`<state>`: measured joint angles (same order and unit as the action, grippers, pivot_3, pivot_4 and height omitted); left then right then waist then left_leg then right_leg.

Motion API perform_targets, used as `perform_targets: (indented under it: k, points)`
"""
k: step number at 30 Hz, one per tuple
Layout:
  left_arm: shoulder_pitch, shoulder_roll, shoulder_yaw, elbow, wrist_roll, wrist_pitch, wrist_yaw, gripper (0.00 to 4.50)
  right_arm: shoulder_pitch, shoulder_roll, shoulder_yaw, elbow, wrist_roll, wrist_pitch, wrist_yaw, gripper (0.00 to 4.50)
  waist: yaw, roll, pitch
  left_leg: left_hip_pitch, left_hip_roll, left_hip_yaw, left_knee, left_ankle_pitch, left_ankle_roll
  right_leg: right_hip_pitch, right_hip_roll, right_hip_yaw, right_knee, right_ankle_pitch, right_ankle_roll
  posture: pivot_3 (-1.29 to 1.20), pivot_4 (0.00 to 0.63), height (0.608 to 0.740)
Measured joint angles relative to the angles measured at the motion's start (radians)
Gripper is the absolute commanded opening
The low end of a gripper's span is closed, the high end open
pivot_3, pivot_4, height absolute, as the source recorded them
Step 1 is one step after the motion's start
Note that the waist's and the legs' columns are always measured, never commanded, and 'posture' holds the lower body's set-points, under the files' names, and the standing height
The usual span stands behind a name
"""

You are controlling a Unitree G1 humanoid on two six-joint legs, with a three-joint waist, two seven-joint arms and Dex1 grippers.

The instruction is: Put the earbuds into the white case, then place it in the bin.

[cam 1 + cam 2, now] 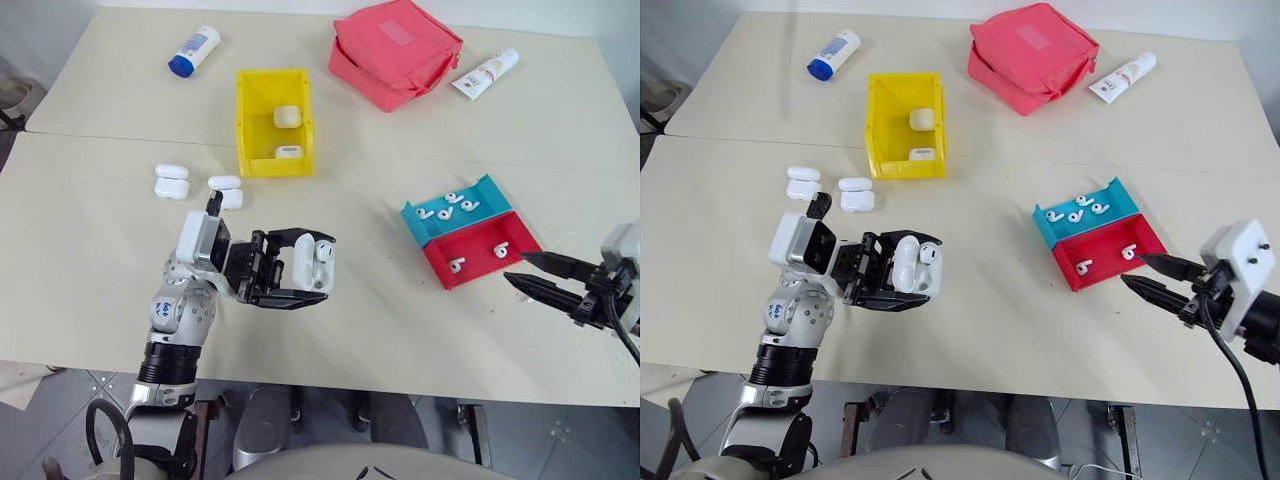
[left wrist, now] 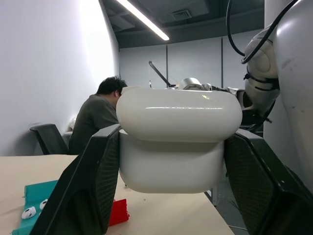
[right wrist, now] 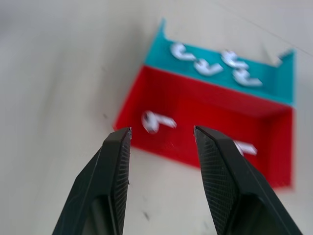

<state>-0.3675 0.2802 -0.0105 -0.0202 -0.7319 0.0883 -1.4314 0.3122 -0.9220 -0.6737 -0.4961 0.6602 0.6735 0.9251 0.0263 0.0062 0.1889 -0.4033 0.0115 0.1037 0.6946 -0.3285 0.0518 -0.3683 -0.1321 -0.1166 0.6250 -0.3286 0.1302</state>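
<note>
Holding the open white case pinched in the left gripper, lid up for loading; right gripper spread, empty, just before the red tray's 2 earbuds.

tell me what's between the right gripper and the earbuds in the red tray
Nothing: in the head views the open right gripper's upper fingertip overlaps the edge of the red tray; its near wall fronts the earbuds.

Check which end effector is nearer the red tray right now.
Right. The right end effector sits open just beside the red tray, aimed at it. The left end effector, shut on the white case, is well across the table from it.
</note>
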Motion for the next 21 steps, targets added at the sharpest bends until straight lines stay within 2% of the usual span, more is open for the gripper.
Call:
perform_targets:
  k: [6,10,16,18,21]
  points:
    - [-0.023,-0.006,-0.008,0.034,0.033,0.000,0.025,2.81,0.042,0.014,-0.010,0.000,-0.034,-0.015,-0.007,2.12,-0.003,0.000,0.000,0.001,0.000,0.001,0.000,0.000,0.000,0.000,0.000,0.001,0.000,0.000,0.000,0.00,0.150,0.740]
    - [-0.033,-0.009,-0.009,0.041,0.060,-0.010,0.047,2.81,-0.052,0.004,0.031,0.004,-0.052,-0.018,-0.033,2.12,-0.004,0.000,0.000,0.001,0.001,0.001,0.000,0.000,0.000,0.000,0.000,0.001,0.000,0.000,0.000,0.00,0.150,0.740]
    - [-0.041,-0.038,-0.009,0.041,0.099,-0.054,0.101,2.81,-0.383,-0.143,0.287,0.101,-0.099,0.061,-0.066,2.12,-0.006,0.001,0.000,0.001,0.001,0.001,0.000,0.000,0.000,-0.001,0.000,0.001,0.000,0.000,0.000,0.00,0.150,0.740]
    - [-0.028,-0.048,-0.011,0.034,0.110,-0.070,0.122,2.81,-0.571,-0.181,0.450,0.187,-0.145,0.103,-0.059,2.12,-0.010,0.001,0.000,0.000,0.000,0.002,0.001,0.000,0.000,-0.001,-0.001,0.002,0.000,0.000,0.000,0.00,0.150,0.740]
    - [-0.006,-0.061,-0.017,0.023,0.115,-0.085,0.143,2.81,-0.724,-0.192,0.606,0.286,-0.213,0.123,-0.033,2.12,-0.006,0.001,0.000,-0.001,0.000,0.000,0.001,0.000,0.000,-0.002,-0.001,0.000,0.000,0.000,0.000,0.00,0.150,0.740]
